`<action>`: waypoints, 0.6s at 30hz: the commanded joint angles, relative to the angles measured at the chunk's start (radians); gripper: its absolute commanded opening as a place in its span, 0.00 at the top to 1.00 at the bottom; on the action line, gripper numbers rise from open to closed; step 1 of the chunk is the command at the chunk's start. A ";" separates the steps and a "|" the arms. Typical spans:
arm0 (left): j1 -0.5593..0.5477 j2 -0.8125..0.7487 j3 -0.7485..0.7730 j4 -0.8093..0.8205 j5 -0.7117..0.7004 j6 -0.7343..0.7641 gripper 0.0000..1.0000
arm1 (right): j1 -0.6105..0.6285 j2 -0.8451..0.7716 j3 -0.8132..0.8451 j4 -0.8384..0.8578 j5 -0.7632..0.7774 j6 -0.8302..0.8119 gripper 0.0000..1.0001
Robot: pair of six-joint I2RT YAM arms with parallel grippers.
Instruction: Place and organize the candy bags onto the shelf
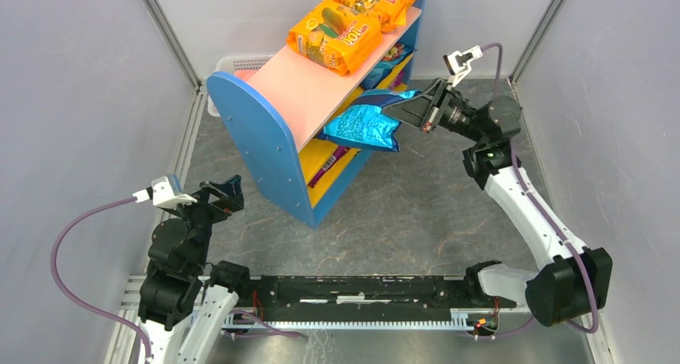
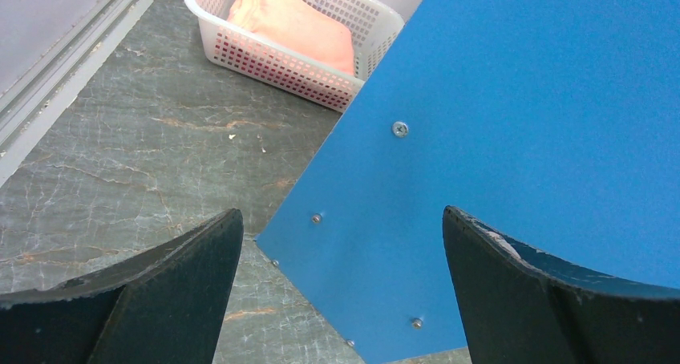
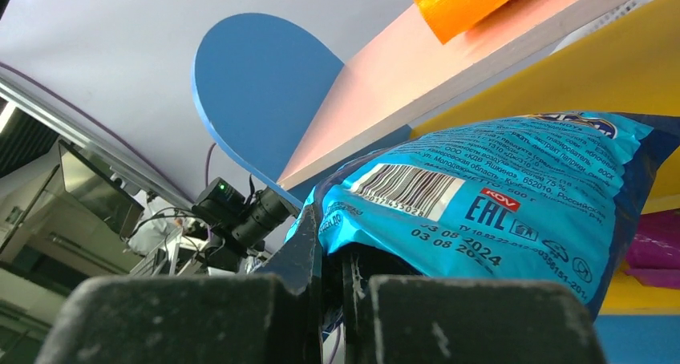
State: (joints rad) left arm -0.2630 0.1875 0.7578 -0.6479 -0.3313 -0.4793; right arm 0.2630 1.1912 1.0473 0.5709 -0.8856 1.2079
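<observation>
The shelf (image 1: 265, 131) has blue side panels, a pink top board and yellow inner boards. Two orange candy bags (image 1: 333, 35) lie on its pink top. A blue bag (image 1: 393, 59) and a purple bag (image 1: 330, 165) rest on the yellow boards inside. My right gripper (image 1: 410, 107) is shut on the edge of a shiny blue candy bag (image 1: 365, 125), held in front of the shelf opening, just below the pink board. In the right wrist view that bag (image 3: 513, 196) shows its barcode side. My left gripper (image 1: 227, 194) stands open near the shelf's blue side panel (image 2: 521, 123), holding nothing.
A white slatted basket (image 2: 281, 55) with a peach-pink cloth (image 2: 293, 23) inside stands behind the shelf's left end, by the back wall. Grey walls close in the table (image 1: 417, 212) on both sides.
</observation>
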 commanded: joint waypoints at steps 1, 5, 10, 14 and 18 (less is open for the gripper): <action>0.007 0.004 -0.001 0.040 0.002 0.044 0.00 | 0.051 0.021 0.076 0.158 0.089 -0.027 1.00; 0.007 0.007 -0.001 0.040 0.003 0.045 0.00 | 0.101 0.079 0.091 0.171 0.128 -0.050 1.00; 0.007 0.007 -0.001 0.040 0.002 0.045 0.00 | 0.173 0.138 0.102 0.108 0.203 -0.134 1.00; 0.007 0.010 -0.002 0.040 0.001 0.045 0.00 | 0.228 0.155 0.076 0.006 0.302 -0.242 1.00; 0.007 0.011 0.000 0.040 0.002 0.045 0.00 | 0.252 0.178 -0.007 0.050 0.378 -0.216 1.00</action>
State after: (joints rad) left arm -0.2630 0.1875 0.7578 -0.6479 -0.3313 -0.4797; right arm 0.4923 1.3682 1.0622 0.5076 -0.6373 1.0264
